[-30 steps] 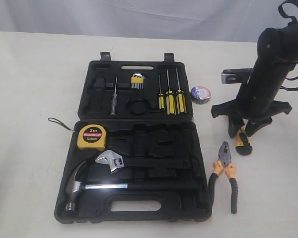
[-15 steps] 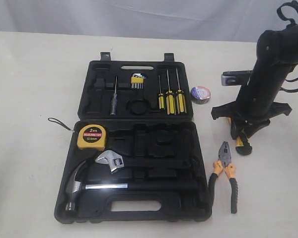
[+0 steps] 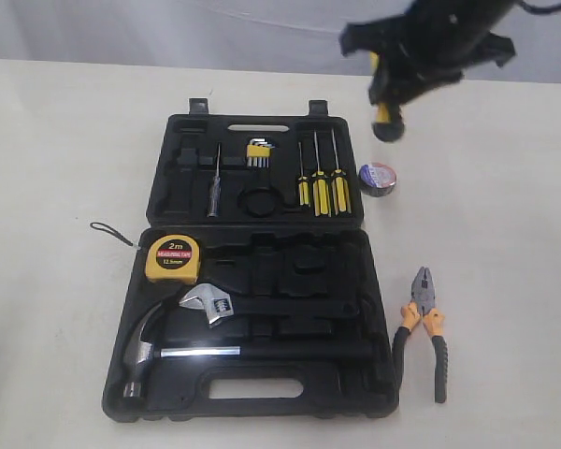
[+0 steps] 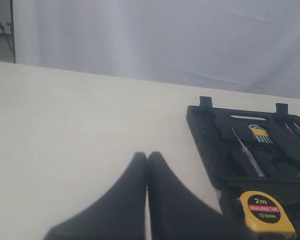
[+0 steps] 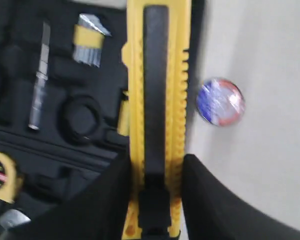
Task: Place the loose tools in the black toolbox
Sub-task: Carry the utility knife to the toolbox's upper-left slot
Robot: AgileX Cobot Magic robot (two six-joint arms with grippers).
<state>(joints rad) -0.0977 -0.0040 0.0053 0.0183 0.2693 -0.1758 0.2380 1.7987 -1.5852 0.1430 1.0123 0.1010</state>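
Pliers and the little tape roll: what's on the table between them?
Nothing. The exterior view shows only bare table between the tape roll and the pliers.

At the upper right of the frame we see the blurred black right gripper holding the yellow-black utility knife in the air. Below it, the small dark tape roll with white-purple label lies just right of the open black plastic toolbox. The yellow tape measure marked 2m sits at the left inside the box's lower half. At lower right, the orange-black handled pliers lie on the cream table.
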